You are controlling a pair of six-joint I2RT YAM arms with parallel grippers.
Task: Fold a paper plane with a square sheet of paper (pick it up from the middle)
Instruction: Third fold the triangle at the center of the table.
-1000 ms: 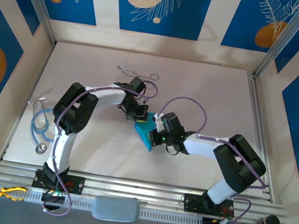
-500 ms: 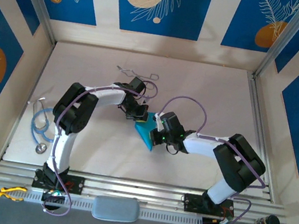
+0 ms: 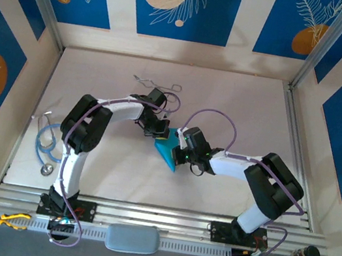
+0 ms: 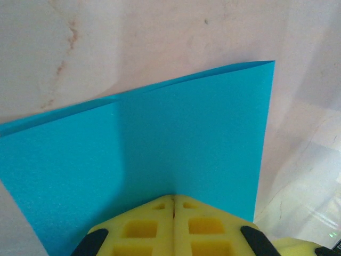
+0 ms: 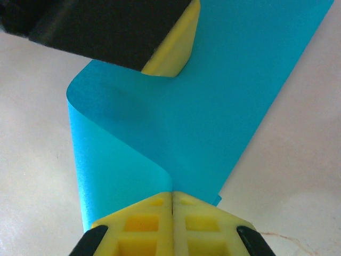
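Right fingers (image 5: 139, 226), pressed together, pinch a curled flap of the paper (image 5: 224, 101). Left fingers (image 4: 139, 230), also closed, press its other end onto the worktop (image 3: 228, 105). I judge a fold is being laid; next, draw the flap across and flatten the crease.

The cyan paper (image 3: 167, 155) sits between left pincer (image 3: 159, 132) and right pincer (image 3: 179, 148).
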